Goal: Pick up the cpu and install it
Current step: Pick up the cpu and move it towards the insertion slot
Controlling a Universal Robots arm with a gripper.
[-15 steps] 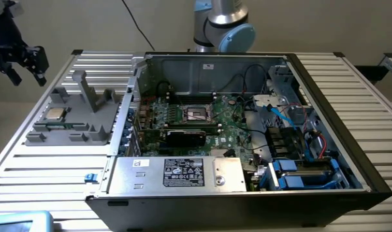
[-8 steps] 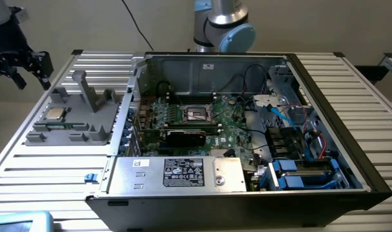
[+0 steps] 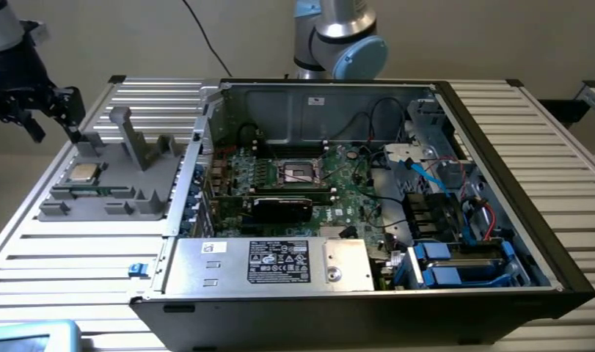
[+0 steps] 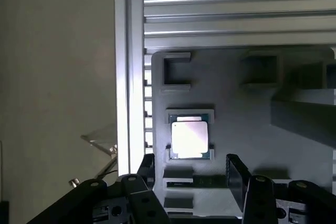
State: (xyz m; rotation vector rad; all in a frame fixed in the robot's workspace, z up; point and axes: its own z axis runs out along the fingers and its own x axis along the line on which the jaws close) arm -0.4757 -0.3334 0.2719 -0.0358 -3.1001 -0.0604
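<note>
Gripper (image 3: pixel 53 123) hangs over the far end of the grey fixture (image 3: pixel 130 199), fingers spread apart and holding nothing. The cpu (image 3: pixel 84 173) lies flat in a recess of that fixture, near the slatted table's (image 3: pixel 42 253) edge at the exterior view's left. It is below the gripper and clear of both fingers (image 4: pixel 237 174).

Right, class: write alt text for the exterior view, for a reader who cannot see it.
An open black claw hangs near the far end of a grey holder tray where the cpu lies, at the exterior view's left. Beside the tray, an opened computer case on a slatted metal table exposes its motherboard and socket.
</note>
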